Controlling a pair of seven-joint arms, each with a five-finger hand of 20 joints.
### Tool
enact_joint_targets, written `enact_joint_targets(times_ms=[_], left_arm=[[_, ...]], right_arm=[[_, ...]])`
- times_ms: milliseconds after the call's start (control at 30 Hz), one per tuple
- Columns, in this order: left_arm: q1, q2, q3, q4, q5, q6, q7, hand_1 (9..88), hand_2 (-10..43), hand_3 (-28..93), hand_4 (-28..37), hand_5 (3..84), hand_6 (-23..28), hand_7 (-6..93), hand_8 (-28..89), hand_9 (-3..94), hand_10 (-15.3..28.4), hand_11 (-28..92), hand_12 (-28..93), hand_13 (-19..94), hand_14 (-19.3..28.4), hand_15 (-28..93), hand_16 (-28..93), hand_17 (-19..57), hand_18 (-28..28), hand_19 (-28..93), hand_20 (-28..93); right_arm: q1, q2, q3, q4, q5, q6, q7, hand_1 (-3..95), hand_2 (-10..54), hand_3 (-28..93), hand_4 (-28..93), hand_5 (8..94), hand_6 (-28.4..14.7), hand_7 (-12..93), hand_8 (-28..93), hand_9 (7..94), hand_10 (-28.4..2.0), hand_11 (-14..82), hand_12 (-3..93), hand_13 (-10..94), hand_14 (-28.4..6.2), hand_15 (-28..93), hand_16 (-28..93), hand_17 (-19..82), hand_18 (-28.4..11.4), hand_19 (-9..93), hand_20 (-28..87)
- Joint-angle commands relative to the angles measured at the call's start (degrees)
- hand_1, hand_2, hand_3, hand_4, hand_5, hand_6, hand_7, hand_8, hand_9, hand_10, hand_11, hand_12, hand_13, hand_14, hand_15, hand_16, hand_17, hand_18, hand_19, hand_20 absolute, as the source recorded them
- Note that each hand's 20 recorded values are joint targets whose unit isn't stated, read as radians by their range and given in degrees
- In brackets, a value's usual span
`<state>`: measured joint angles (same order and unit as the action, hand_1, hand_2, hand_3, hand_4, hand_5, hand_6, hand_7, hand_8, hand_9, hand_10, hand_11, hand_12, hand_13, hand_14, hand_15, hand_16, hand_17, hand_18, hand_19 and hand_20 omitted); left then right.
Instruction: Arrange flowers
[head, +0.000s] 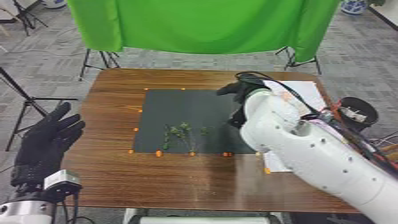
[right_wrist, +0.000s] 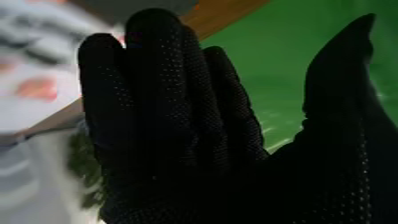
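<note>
Several thin green sprigs (head: 182, 132) lie on the dark mat (head: 200, 107) in the head view, towards its near edge. My right hand (head: 231, 90) is over the mat's far right part, apart from these sprigs. Seen from the right wrist, the same hand (right_wrist: 191, 175) is open, its fingers straight and its thumb spread away, holding nothing. Some blurred greenery (right_wrist: 84, 167) appears beside its palm, partly covered by the glove. My left hand (head: 51, 137) is open at the table's left side, away from the sprigs.
White sheets (head: 306, 91) lie right of the mat, partly under my right arm. Small orange markers (head: 159, 153) edge the mat. A black bin (head: 358, 111) stands at the table's right side. Green cloth (head: 204, 25) hangs beyond the far edge.
</note>
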<state>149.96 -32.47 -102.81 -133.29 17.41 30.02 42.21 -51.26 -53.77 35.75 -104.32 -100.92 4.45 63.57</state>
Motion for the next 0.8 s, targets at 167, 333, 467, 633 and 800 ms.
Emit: enact_joint_targets(times_ms=[167, 333, 467, 633, 800], left_arm=[[-2.5, 1.32, 2.65, 0.55, -0.13, -0.28, 0.48, 30.5, 6.8, 66, -20.7, 38.5, 10.0, 9.7, -8, 32.5, 18.8, 28, 11, 18, 23.1, 47, -11, -10.1, 20.3, 41, 7], [-3.1, 0.71, 2.86, 0.73, 0.44, -0.55, -0.02, 30.5, 6.7, 66, -20.6, 38.5, 10.0, 9.7, -8, 32.3, 18.8, 28, 11, 18, 23.2, 47, -11, -10.1, 20.4, 41, 7], [-4.0, 0.12, 3.34, 0.96, 0.92, -0.98, -0.59, 30.4, 6.8, 66, -20.6, 38.6, 9.9, 9.7, -8, 32.2, 18.7, 28, 11, 18, 23.2, 47, -11, -10.0, 20.4, 41, 7], [-4.7, 0.77, 3.91, 1.15, 0.53, -1.13, -0.54, 30.4, 6.8, 66, -20.6, 38.5, 10.0, 9.7, -8, 32.2, 18.6, 28, 11, 18, 23.2, 47, -11, -10.1, 20.4, 41, 7], [-5.0, 0.87, 4.34, 1.31, 0.19, -1.34, -0.36, 30.5, 6.8, 66, -20.6, 38.5, 9.9, 9.7, -8, 32.2, 18.7, 28, 11, 18, 23.2, 47, -11, -10.1, 20.4, 41, 7]], right_arm=[[4.5, 4.5, -1.5, 8.6, 2.7, -3.7, 4.4, 32.0, -1.5, 65, -19, 55.9, -11.2, 15, -8, 69.5, -21.3, 26.4, 15.9, 74, -14.7, 55, 11, 58, -14.2, 92, -28], [4.0, 4.9, -1.2, 10.1, 3.9, -5.4, 4.6, 32.2, -1.5, 65, -19, 56.5, -10.8, 15, -8, 70.4, -20.8, 27.0, 16.1, 75, -14.2, 56, 11, 59, -13.6, 93, -28], [5.0, 4.4, -2.4, 12.0, 5.0, -6.2, 4.5, 32.4, -1.6, 66, -19, 56.6, -10.6, 15, -8, 70.6, -20.6, 27.2, 16.2, 75, -14.1, 56, 11, 59, -13.4, 92, -28], [5.2, 3.6, -2.6, 13.6, 6.0, -7.0, 4.6, 32.5, -1.8, 66, -19, 56.4, -10.1, 16, -9, 70.3, -20.4, 27.3, 16.3, 75, -13.9, 56, 11, 59, -13.3, 92, -28], [5.1, 2.7, -3.1, 14.9, 6.2, -7.3, 4.9, 32.9, -1.9, 66, -20, 56.3, -9.4, 16, -9, 70.0, -20.3, 27.2, 16.2, 75, -13.9, 56, 11, 59, -13.1, 92, -28]])
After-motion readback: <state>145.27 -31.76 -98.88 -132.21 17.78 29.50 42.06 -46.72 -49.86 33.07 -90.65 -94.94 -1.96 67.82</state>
